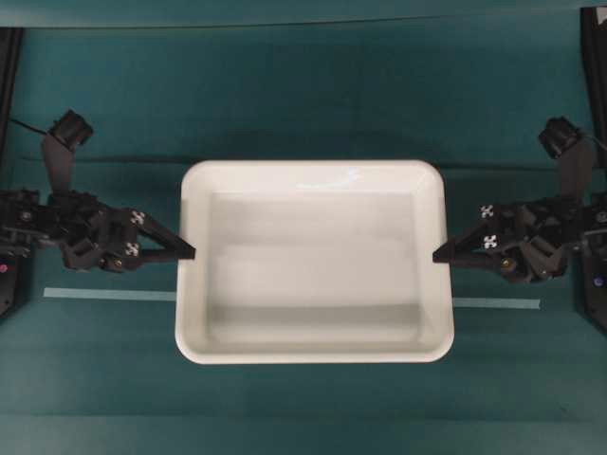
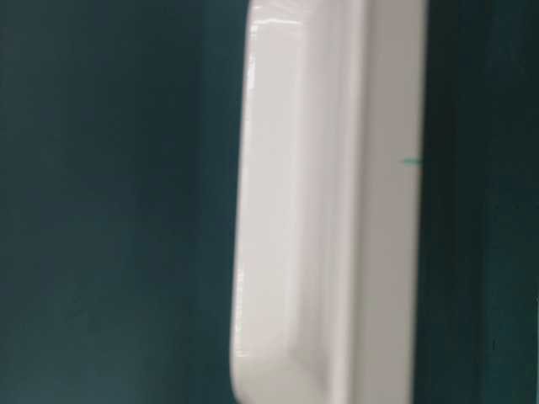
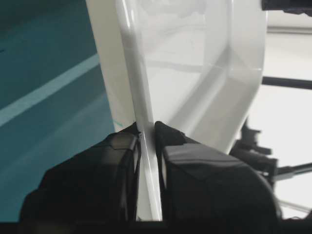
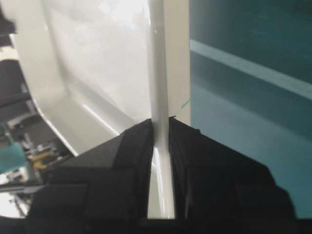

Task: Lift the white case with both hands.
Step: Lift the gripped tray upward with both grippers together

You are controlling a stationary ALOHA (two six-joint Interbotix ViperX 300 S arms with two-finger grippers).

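Note:
The white case [image 1: 313,204], a wide shallow glossy tray, fills the middle of the overhead view and is empty. My left gripper [image 1: 190,253] is shut on the case's left rim, and my right gripper [image 1: 438,256] is shut on its right rim. In the left wrist view the thin white rim [image 3: 146,161] runs between the two black fingers [image 3: 195,165], which press on it from both sides. The right wrist view shows the same: the rim [image 4: 161,161] is pinched between the fingers [image 4: 126,161]. The table-level view holds only a blurred length of the case [image 2: 328,202] against teal.
A teal cloth [image 1: 303,104] covers the table. A pale tape strip [image 1: 104,295] runs across it and passes under the case, showing again on the right [image 1: 498,303]. Dark arm frames stand at the far left [image 1: 8,57] and far right [image 1: 596,57] edges.

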